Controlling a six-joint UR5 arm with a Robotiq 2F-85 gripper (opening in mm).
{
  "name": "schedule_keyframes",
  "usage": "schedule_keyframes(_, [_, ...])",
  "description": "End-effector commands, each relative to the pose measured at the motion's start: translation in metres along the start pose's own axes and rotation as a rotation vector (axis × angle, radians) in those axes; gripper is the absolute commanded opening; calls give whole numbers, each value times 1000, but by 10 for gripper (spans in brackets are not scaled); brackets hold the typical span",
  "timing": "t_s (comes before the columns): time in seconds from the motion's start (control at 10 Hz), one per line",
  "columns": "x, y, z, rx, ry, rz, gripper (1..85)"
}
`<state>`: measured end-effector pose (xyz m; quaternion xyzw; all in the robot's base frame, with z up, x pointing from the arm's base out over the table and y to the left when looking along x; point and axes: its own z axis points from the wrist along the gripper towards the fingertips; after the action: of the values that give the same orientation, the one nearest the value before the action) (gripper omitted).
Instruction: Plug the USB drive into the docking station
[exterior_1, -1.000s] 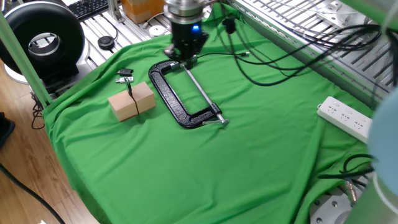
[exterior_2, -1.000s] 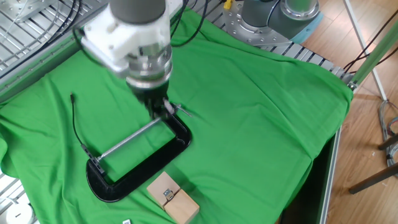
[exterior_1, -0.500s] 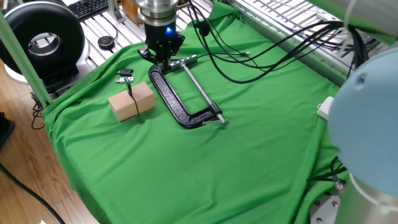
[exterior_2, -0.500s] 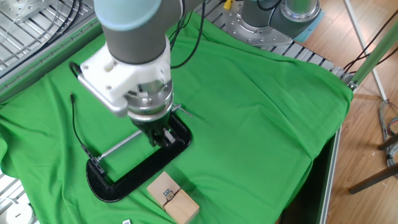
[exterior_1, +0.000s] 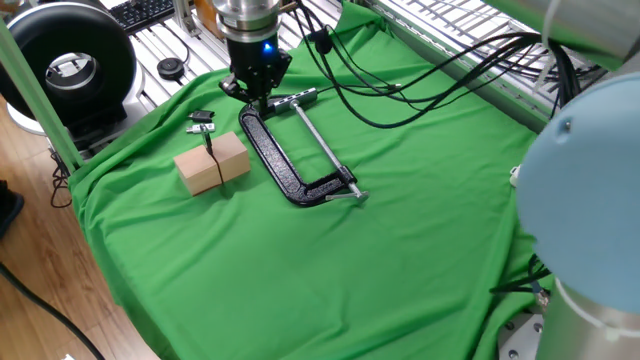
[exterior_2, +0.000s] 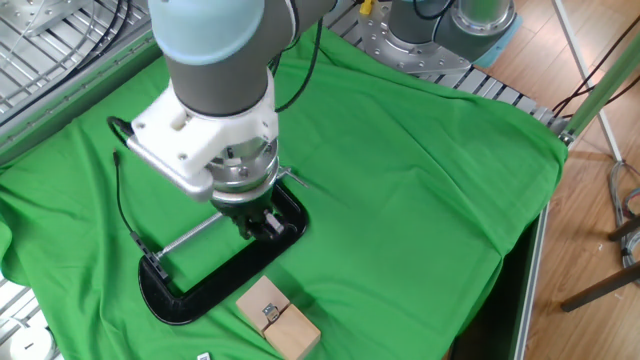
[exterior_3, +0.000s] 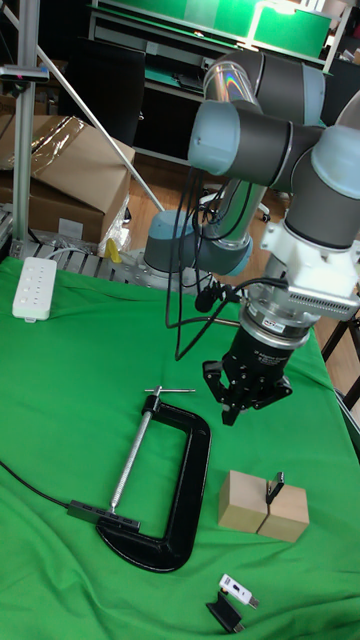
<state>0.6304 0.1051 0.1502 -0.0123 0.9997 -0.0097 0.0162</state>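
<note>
The USB drive (exterior_1: 210, 150) is a slim dark stick standing upright in the slot of a wooden block (exterior_1: 212, 162) on the green cloth; in the tall fixed view the USB drive (exterior_3: 273, 489) pokes out of the block (exterior_3: 262, 505). My gripper (exterior_1: 260, 95) hangs over a black C-clamp (exterior_1: 285, 170), a little behind and right of the block. Its fingertips look drawn together with nothing between them, as on the gripper (exterior_2: 262, 226) and gripper (exterior_3: 236, 410). The docking station is the small black box on a cable at the clamp's screw end.
A small black-and-silver piece (exterior_1: 201, 121) lies beyond the block. The docking station sits at the clamp's screw end. A white power strip (exterior_3: 32, 288) lies at the cloth's edge. Cables trail over the back of the table.
The gripper has moved across the clamp toward the wooden block, most of it in the first half second. The block, clamp and USB drive have not moved.
</note>
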Motion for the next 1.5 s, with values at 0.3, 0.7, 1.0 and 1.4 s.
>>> schedule_keyframes(0.3, [-45,58,-10,-38,-44,83,17])
schedule_keyframes(0.7, [-44,73,-7,-60,-3,42,340])
schedule_keyframes(1.0, [-55,75,3,-57,-7,60,363])
schedule_keyframes(1.4, [-60,89,24,-70,14,130,360])
